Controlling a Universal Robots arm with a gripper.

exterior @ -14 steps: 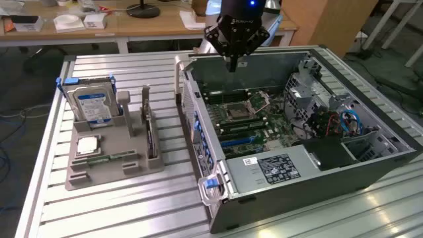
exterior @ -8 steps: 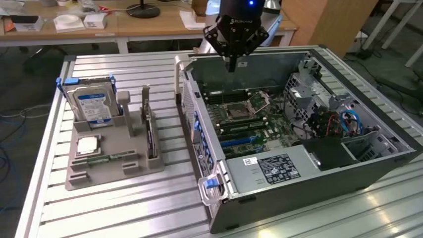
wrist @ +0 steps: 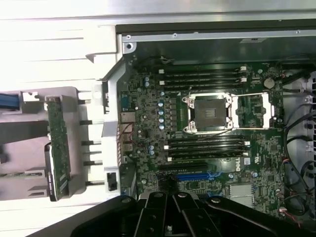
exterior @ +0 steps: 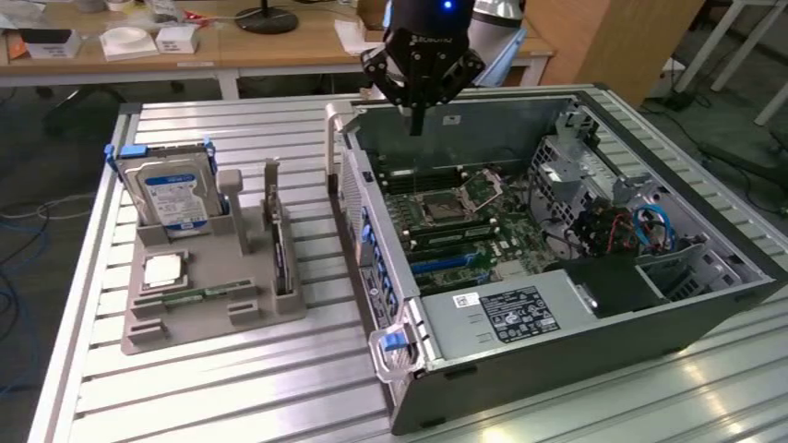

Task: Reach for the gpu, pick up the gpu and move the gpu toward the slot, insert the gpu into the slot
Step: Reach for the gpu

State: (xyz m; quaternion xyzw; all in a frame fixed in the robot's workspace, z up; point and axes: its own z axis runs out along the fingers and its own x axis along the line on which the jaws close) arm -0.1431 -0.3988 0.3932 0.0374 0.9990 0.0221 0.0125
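Now my fingers [exterior: 416, 122] hang clenched and empty over the case [exterior: 555, 369]; reaching the gpu [exterior: 280, 258] well needs alignment along its thin edge.

One gpu [exterior: 282, 261]; one hard drive [exterior: 173, 191]

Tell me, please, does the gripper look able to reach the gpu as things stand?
Probably yes. The gpu stands on edge in the holder beside the case, with nothing over its top edge. The gripper hangs above the case, fingers shut, so they would have to open first.
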